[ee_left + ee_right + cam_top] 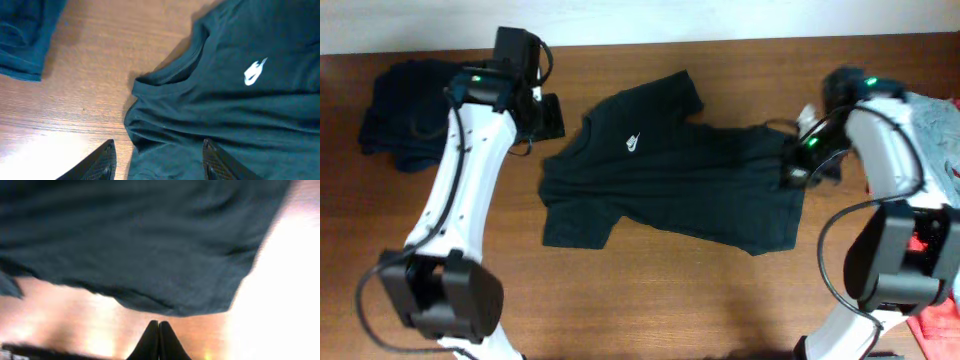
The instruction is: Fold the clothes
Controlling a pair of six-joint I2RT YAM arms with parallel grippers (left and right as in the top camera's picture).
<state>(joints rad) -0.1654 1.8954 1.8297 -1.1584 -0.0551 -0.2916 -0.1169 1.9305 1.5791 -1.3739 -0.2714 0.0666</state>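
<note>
A black T-shirt [670, 170] with a white swoosh-shaped logo [633, 141] is spread out centrally. The left gripper [160, 160] is held apart over its collar [165, 82]; the right gripper [159, 339] is pressed together, empty, beside its hem [150, 305]. A navy garment [405, 115] is heaped far left.

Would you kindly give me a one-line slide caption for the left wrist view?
Open left gripper above a black T-shirt with a white chest logo, lying on the wooden table.

Wooden table [670, 290] bears black T-shirt [670, 185], navy garment [405, 115].
</note>
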